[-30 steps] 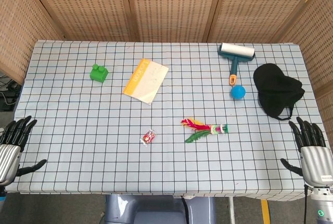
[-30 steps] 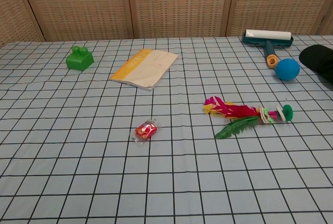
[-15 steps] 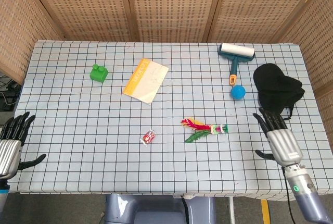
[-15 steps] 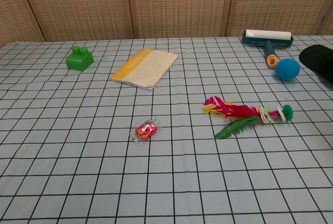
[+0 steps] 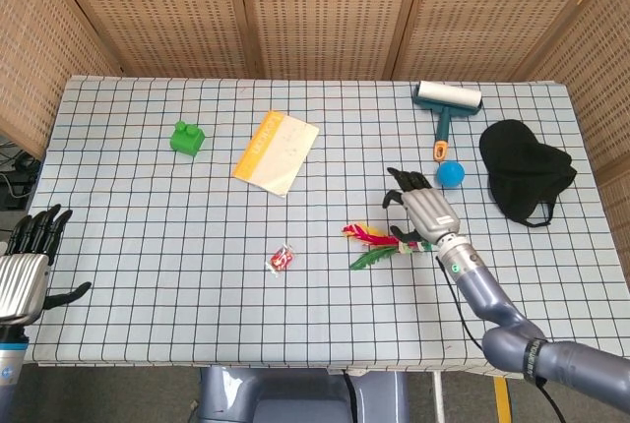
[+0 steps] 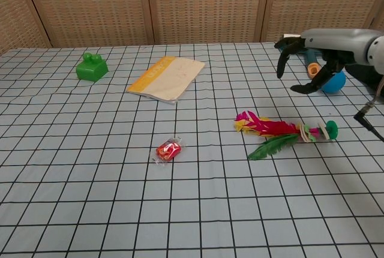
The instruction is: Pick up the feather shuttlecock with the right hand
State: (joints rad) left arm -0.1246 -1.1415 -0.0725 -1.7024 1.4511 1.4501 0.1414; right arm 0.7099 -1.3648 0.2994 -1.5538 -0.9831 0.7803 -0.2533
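The feather shuttlecock [image 5: 384, 242] [image 6: 282, 132] lies flat on the checked cloth, its pink, yellow and green feathers pointing left and its green base to the right. My right hand [image 5: 421, 209] [image 6: 307, 60] hovers above the shuttlecock's base end, fingers spread and curved downward, holding nothing. My left hand [image 5: 28, 264] stays at the table's near left edge, fingers apart and empty; the chest view does not show it.
A red wrapped candy [image 5: 282, 259] lies left of the shuttlecock. A blue ball [image 5: 450, 174], a lint roller [image 5: 445, 104] and a black cap [image 5: 524, 169] sit at the right. A yellow-edged booklet [image 5: 276, 151] and a green block [image 5: 187, 137] lie further back left.
My right hand has swung from the table's near right edge inward and forward, arriving over the shuttlecock's base. The left hand has barely shifted. The objects lie as before.
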